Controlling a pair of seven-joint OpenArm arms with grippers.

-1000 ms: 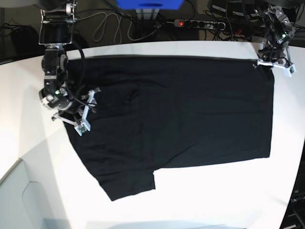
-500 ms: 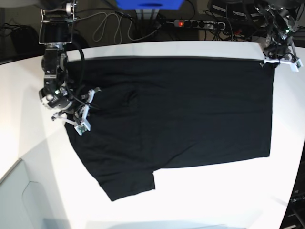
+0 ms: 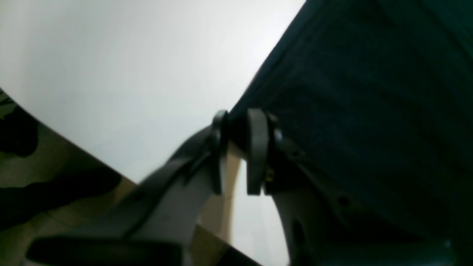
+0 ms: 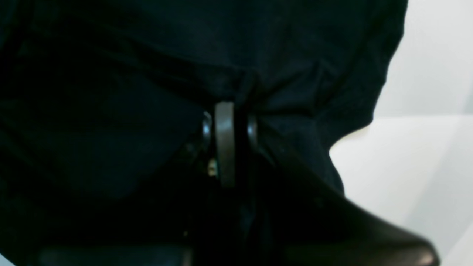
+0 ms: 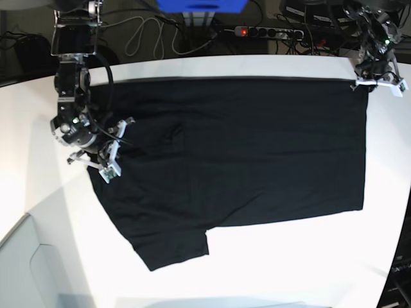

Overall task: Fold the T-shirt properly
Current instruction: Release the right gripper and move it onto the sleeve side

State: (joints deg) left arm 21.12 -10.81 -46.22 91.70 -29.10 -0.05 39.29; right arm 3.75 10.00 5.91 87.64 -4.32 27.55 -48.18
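The black T-shirt (image 5: 244,154) lies spread plain side up on the white table (image 5: 295,269), one sleeve pointing toward the front edge. At the far right corner of the shirt, my left gripper (image 5: 377,84) is shut on the fabric's edge. In the left wrist view its fingers (image 3: 256,147) pinch the dark cloth (image 3: 351,111) at the gripper (image 3: 236,118). At the shirt's left side my right gripper (image 5: 115,149) is shut on a bunch of fabric. The right wrist view shows cloth (image 4: 111,92) wrinkling into the closed gripper (image 4: 231,111).
A power strip (image 5: 270,31) with a red light, loose cables (image 5: 144,35) and a blue object (image 5: 202,5) lie beyond the table's far edge. White table surface shows in front of and left of the shirt.
My right gripper has closed on the shirt fabric at the left side. The left gripper shifted slightly back and to the right at the far corner, still gripping.
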